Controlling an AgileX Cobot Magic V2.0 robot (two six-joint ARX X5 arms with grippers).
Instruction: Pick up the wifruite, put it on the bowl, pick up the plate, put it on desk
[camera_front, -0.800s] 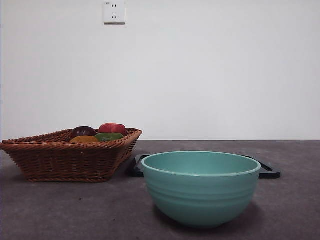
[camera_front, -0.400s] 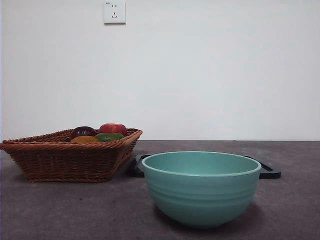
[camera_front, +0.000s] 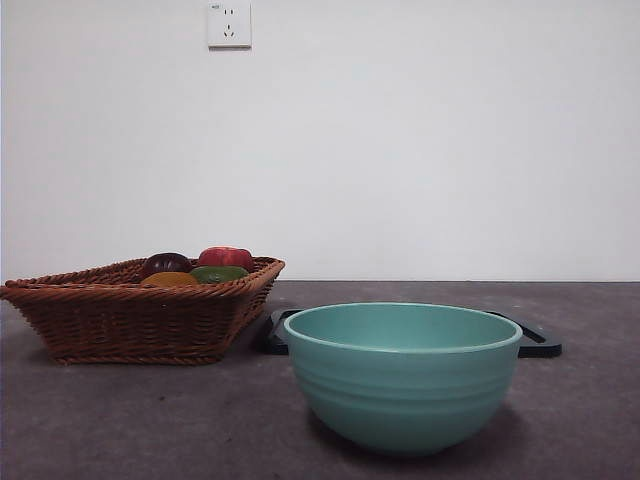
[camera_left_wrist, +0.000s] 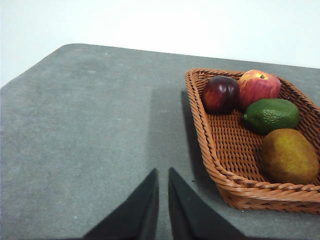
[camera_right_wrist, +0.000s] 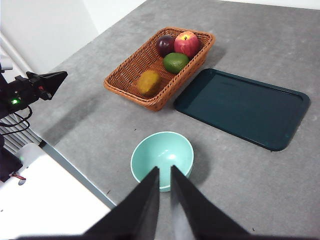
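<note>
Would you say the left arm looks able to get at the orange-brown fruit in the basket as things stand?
Probably yes. The wifruite lies uncovered at one end of the wicker basket, apart from the green fruit, and nothing stands between it and the left end effector, which hangs over the bare desk beside the basket.

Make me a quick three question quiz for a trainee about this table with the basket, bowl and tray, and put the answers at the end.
1. True or false: the bowl has fruit in it.
2. How many fruits lie in the basket?
3. Multiple choice: the tray lies A) under the bowl, B) beside the basket, bare, C) inside the basket.

Key
1. False. The bowl is empty; the wifruite is in the basket.
2. Four: the wifruite, a green one, a red one and a dark purple one.
3. B.
</note>
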